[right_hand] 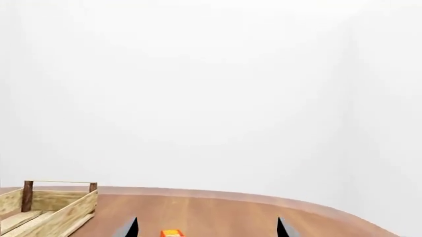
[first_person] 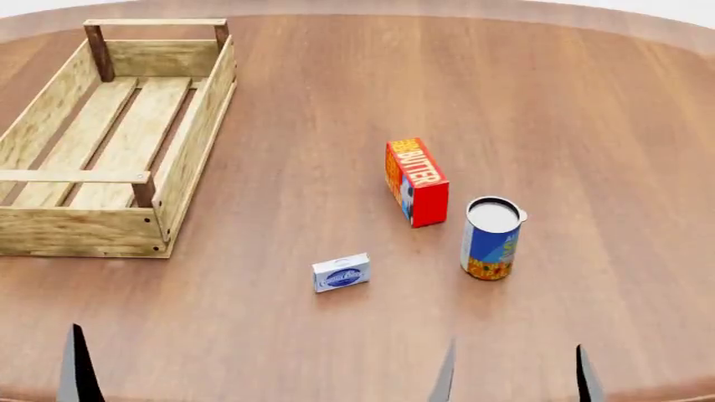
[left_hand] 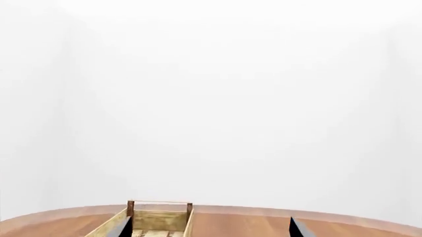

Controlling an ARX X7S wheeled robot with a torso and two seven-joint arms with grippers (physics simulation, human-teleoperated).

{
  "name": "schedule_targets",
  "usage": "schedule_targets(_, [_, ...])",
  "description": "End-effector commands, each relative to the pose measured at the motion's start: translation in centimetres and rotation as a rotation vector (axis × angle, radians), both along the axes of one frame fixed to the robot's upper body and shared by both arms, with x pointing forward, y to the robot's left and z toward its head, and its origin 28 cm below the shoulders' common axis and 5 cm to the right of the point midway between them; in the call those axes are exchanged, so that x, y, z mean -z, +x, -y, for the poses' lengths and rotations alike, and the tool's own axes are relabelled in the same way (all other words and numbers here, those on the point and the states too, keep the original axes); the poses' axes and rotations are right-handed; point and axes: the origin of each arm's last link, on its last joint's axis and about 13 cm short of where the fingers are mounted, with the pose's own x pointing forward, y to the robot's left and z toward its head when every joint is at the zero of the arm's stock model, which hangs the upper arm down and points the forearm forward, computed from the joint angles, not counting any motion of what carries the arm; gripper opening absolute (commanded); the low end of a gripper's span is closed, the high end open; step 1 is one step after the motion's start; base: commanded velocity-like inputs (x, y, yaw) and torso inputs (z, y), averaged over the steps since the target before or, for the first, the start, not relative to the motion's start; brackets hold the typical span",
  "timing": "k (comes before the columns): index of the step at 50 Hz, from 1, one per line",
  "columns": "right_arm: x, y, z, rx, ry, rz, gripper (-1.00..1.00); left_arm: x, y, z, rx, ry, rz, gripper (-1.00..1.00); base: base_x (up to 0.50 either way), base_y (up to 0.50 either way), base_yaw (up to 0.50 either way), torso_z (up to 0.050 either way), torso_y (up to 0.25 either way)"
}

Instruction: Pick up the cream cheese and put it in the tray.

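You're at the very start: nothing is held, and both grippers sit at the table's (first_person: 558,100) near edge. The right gripper (first_person: 515,373) has its fingers spread; so does the left gripper (first_person: 79,364). The cream cheese (first_person: 341,273) lies just beyond, left of the right gripper. Reach, then carry to the tray (first_person: 192,142) at the far-left corner.

On the table (first_person: 581,100) the tray (first_person: 190,142) lies at the far left; the cream cheese (first_person: 341,273) lies nearer and to the right of it, well apart; the butter box (first_person: 417,182) stands farther and to the right of the cream cheese; the can (first_person: 491,238) stands just right of the box, a little nearer.
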Motion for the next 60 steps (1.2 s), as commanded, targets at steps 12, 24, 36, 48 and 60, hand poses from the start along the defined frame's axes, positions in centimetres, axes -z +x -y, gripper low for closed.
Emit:
schedule_targets(12, [-0.4,-0.7,0.3,0.047,0.016,0.102,1.0,-0.5,-0.8,-0.6,-0.013,-0.046,0.116,1.0,0.0,0.0,0.0,0.0,0.0])
schedule_targets(24, [0.2,-0.6,0.0,0.038,0.002,0.087,1.0,-0.2,-0.8,-0.6,-0.019,-0.058,0.122,1.0,0.0,0.05,0.0,0.0,0.0])
schedule_targets(36, [0.3,-0.7,-0.2,0.027,-0.006,0.085,1.0,-0.2,-0.8,-0.6,-0.023,-0.05,0.123,1.0,0.0,0.0,0.0,0.0,0.0])
schedule_targets(48, [0.4,-0.7,-0.3,0.026,-0.004,0.089,1.0,-0.1,-0.8,-0.5,-0.023,-0.049,0.118,1.0,0.0,0.02,0.0,0.0,0.0])
schedule_targets(60, [0.5,-0.7,-0.5,0.024,-0.013,0.087,1.0,-0.1,-0.9,-0.6,-0.033,-0.051,0.12,1.0,0.0,0.04,0.0,0.0,0.0])
